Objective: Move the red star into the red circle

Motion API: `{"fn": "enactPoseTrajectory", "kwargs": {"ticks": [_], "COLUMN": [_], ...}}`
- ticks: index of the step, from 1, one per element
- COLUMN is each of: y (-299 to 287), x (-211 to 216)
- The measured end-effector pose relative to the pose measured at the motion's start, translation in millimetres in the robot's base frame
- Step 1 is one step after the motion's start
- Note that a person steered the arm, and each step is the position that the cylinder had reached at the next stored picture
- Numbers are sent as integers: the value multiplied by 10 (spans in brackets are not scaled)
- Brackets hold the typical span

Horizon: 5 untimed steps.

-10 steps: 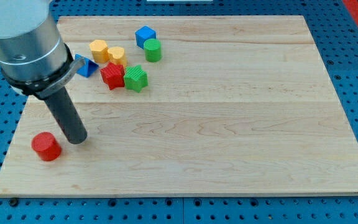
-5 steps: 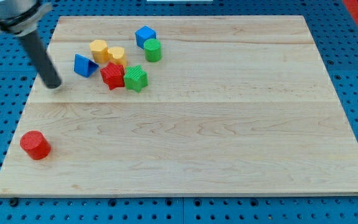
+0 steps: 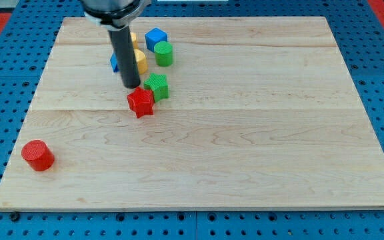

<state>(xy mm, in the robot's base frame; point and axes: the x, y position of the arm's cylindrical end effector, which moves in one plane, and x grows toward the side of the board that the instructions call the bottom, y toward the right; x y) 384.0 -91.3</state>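
Note:
The red star (image 3: 141,102) lies on the wooden board left of centre. The red circle (image 3: 37,155) sits near the board's lower-left corner, far from the star. My tip (image 3: 132,86) rests just above and left of the red star, close to or touching it. The green star (image 3: 157,87) touches the red star at its upper right.
Behind the rod, a blue block (image 3: 115,63) and yellow blocks (image 3: 139,61) are partly hidden. A blue cube (image 3: 155,38) and a green cylinder (image 3: 164,53) sit toward the view's top. The board's (image 3: 245,133) left edge is near the red circle.
My tip swung from the board's left side up and right to the cluster. The red star and green star have shifted down and right. The red circle slid slightly left earlier.

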Motion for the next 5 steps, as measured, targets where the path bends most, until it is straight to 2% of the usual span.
{"fn": "enactPoseTrajectory", "kwargs": {"ticks": [1,3,4,5], "y": [154,-356,-497,-941], "x": [692,1557,1410,1397]}}
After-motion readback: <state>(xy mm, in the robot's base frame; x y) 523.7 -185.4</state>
